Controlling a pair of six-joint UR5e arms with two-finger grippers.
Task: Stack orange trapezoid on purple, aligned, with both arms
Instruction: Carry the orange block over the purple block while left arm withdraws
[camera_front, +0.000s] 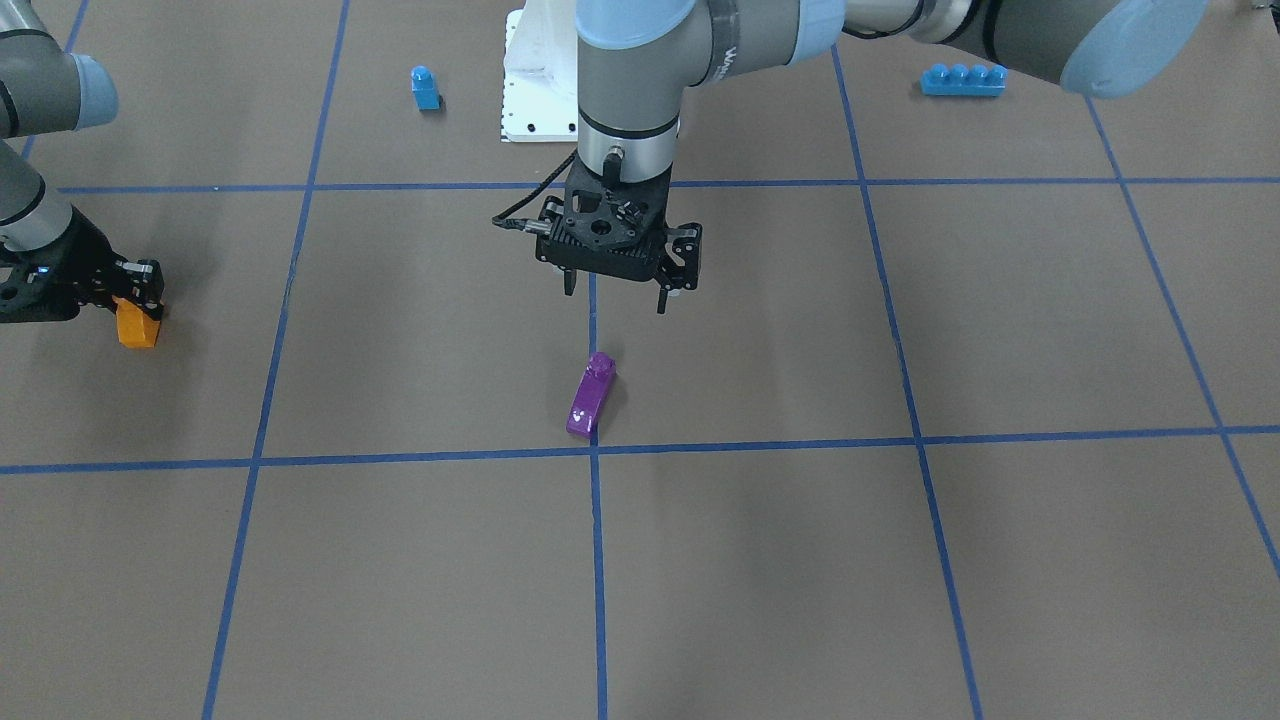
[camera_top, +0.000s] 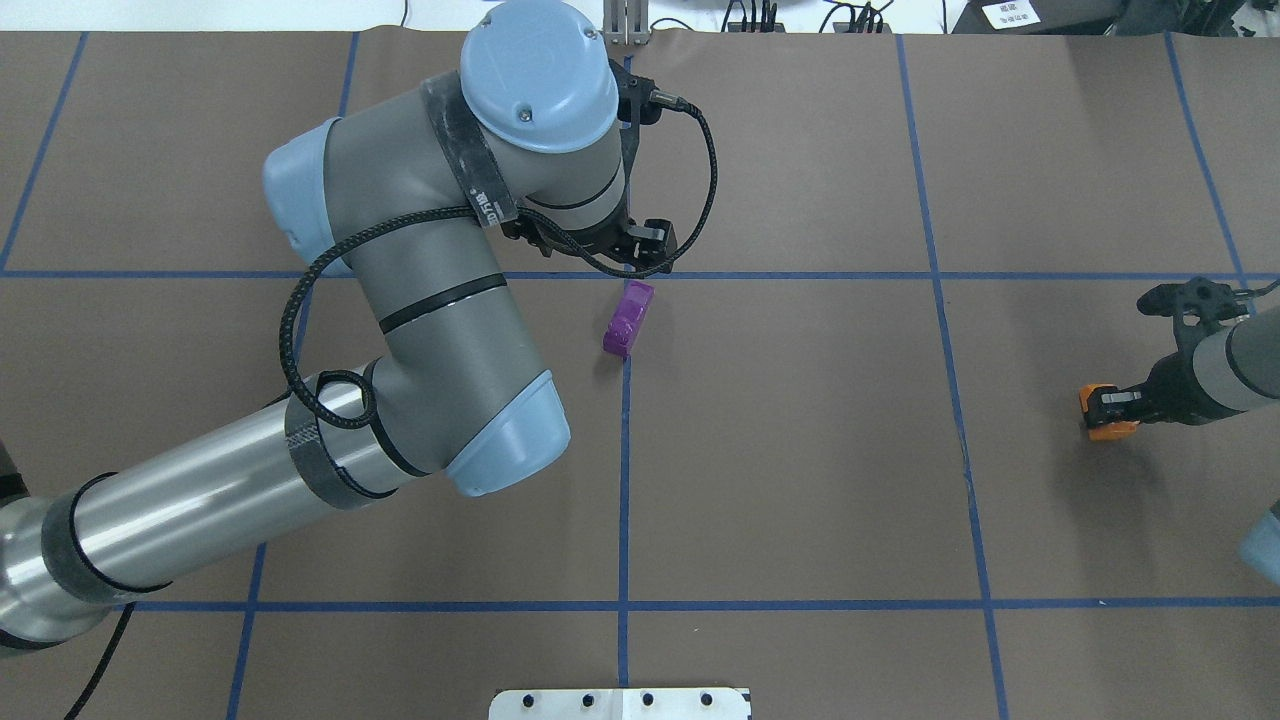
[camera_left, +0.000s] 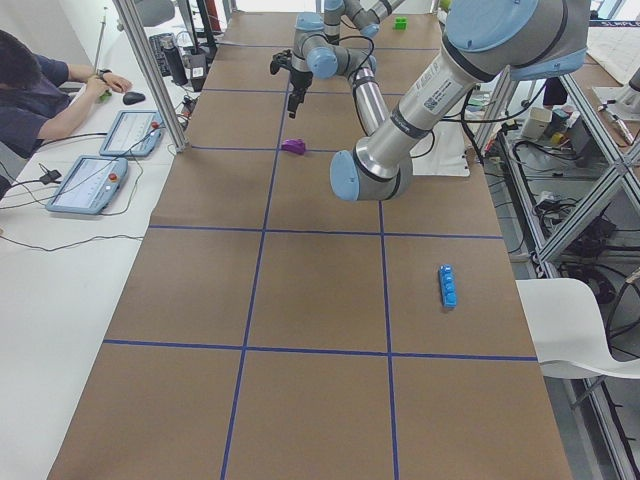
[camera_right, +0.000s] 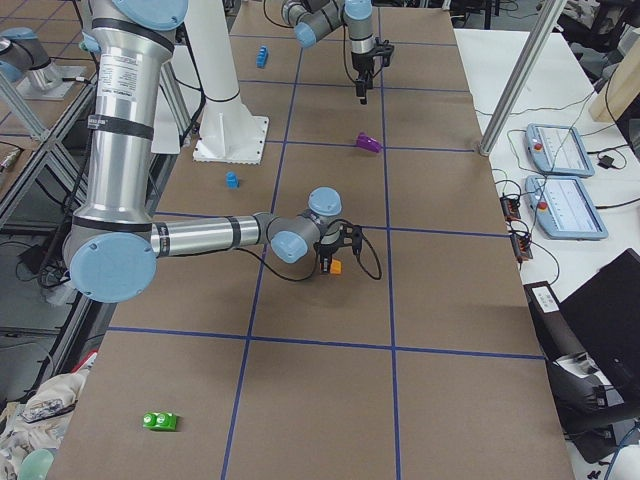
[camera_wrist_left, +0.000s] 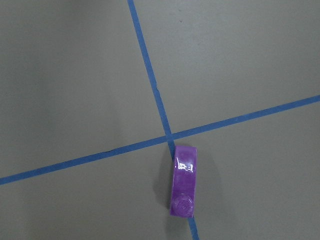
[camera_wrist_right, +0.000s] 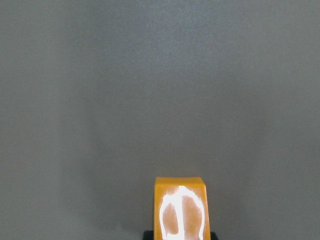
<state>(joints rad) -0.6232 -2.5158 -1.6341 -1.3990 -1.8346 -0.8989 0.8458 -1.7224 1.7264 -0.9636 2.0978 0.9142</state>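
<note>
The purple block (camera_front: 590, 395) lies on the brown table by a blue tape crossing; it also shows in the overhead view (camera_top: 628, 318) and the left wrist view (camera_wrist_left: 184, 187). My left gripper (camera_front: 615, 292) hangs open and empty above the table, roughly over the purple block, not touching it. My right gripper (camera_front: 138, 300) is far off at the table's side, closing on the orange trapezoid (camera_front: 137, 326), low at the table surface. The orange trapezoid also shows in the overhead view (camera_top: 1108, 414) and the right wrist view (camera_wrist_right: 180, 207).
A small blue one-stud block (camera_front: 425, 88) and a long blue four-stud brick (camera_front: 962, 79) lie near the robot's white base plate (camera_front: 535, 95). A green block (camera_right: 160, 421) lies far off. An operator (camera_left: 30, 90) sits beside the table.
</note>
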